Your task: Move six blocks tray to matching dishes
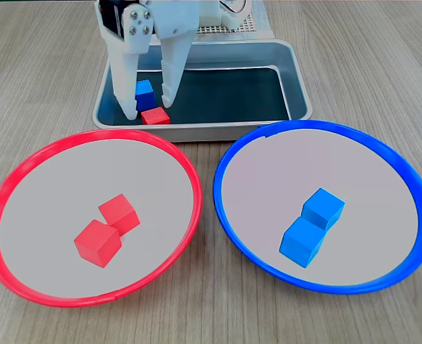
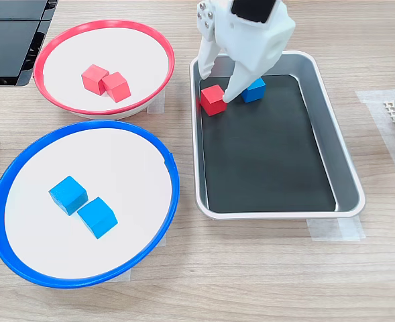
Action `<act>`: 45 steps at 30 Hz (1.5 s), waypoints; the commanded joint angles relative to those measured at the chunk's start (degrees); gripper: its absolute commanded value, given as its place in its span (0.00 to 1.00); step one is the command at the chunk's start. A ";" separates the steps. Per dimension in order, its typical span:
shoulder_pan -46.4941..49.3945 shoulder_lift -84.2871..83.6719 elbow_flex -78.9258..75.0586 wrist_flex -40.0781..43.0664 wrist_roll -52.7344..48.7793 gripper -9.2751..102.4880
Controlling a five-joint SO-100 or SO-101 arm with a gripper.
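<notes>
Blocks sit in three places in a fixed view: two red blocks [image 1: 107,231] touch each other in the red-rimmed dish [image 1: 24,168] at lower left, two blue blocks [image 1: 312,227] touch in the blue-rimmed dish [image 1: 404,172] at lower right, and one blue block [image 1: 145,93] and one red block [image 1: 155,116] lie in the left part of the silver tray [image 1: 296,86] at top centre, on the wooden tabletop [image 1: 382,43]. My claw [image 1: 150,106] reaches down into the tray with its white fingers spread, one finger left of the red block near the tray's front wall, the other right of it; the blue one lies just behind. In another fixed view the tray [image 2: 348,181] stands at the right, the red-rimmed dish [image 2: 150,40] at upper left with its two red blocks [image 2: 106,82], and the blue-rimmed dish [image 2: 9,174] at lower left with its two blue blocks [image 2: 83,206]. Here my claw [image 2: 217,92] hangs over the tray's upper left corner, spread open and pinching nothing; the single red block [image 2: 212,99] lies between my fingertips, and the single blue block [image 2: 254,90] is just right of them, partly hidden by one finger.
</notes>
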 commanded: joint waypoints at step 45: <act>-2.55 -0.62 -27.07 22.76 -54.23 0.08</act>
